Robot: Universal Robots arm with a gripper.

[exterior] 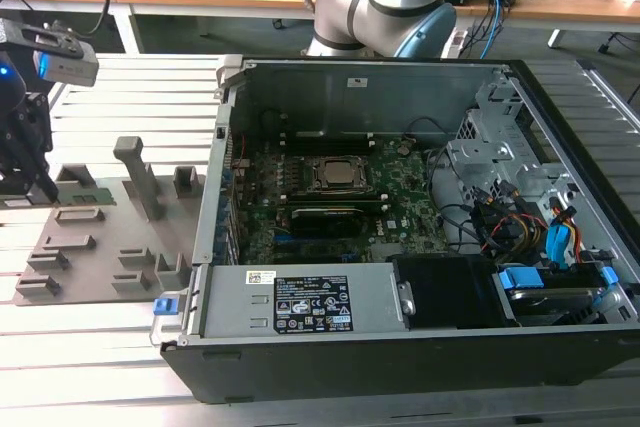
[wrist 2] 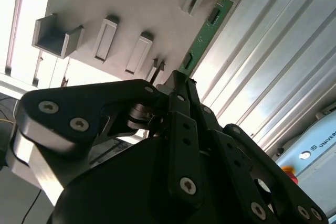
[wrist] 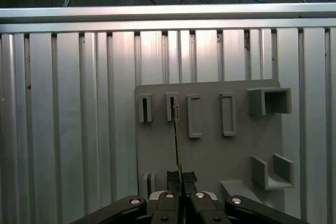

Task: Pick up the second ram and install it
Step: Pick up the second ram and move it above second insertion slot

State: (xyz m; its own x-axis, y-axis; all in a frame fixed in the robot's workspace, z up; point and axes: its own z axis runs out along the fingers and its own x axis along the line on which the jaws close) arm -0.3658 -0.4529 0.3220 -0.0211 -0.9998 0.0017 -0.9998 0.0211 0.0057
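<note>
**A:** How far along are you?

**B:** Early. At the exterior view's left, your pincer (exterior: 42, 190) is held up above the tray (exterior: 100, 282) on the slatted surface (exterior: 90, 357). It is drawn narrow onto the near end of the ram (exterior: 93, 195). In the first wrist view the pads (wrist: 190, 178) sit on either side of the ram's thin edge with no gap showing, so I judge the grasp made.

**A:** Is it lifted?

**B:** Yes. The ram is held in the air above the tray, out of its slot. You may count the grasp as done. The carry and the seating are left.

**A:** Which way does it point?

**B:** It is held with its long edge down. Its long axis runs straight out from your pincer, and in the first wrist view it shows as a thin line. In the exterior view the free end points toward the right, along the tray's edge and toward the case (exterior: 400, 387).

**A:** And at that right side?

**B:** The case lies open with the board (exterior: 400, 212) facing up, well apart from the ram.
</note>
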